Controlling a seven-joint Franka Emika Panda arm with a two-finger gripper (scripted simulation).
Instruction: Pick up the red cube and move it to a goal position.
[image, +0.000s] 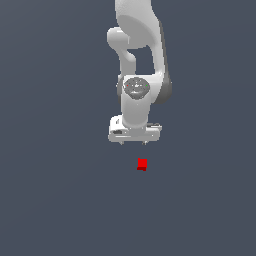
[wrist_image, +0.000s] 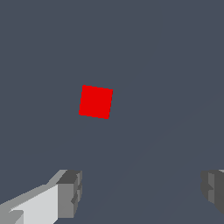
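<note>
The red cube (image: 142, 164) is a tiny bright red cube lying on the flat dark grey floor, slightly toward the exterior view's right of the gripper and nearer the camera. My white gripper (image: 134, 143) points down above the floor, apart from the cube. In the wrist view the cube (wrist_image: 96, 102) lies alone on the grey surface, ahead of the two grey fingertips (wrist_image: 70, 192), which stand wide apart with nothing between them. The gripper (wrist_image: 142, 192) is open and empty.
The white arm (image: 140, 50) rises from the gripper toward the top of the exterior view. The plain dark grey surface (image: 60, 200) fills everything else in view.
</note>
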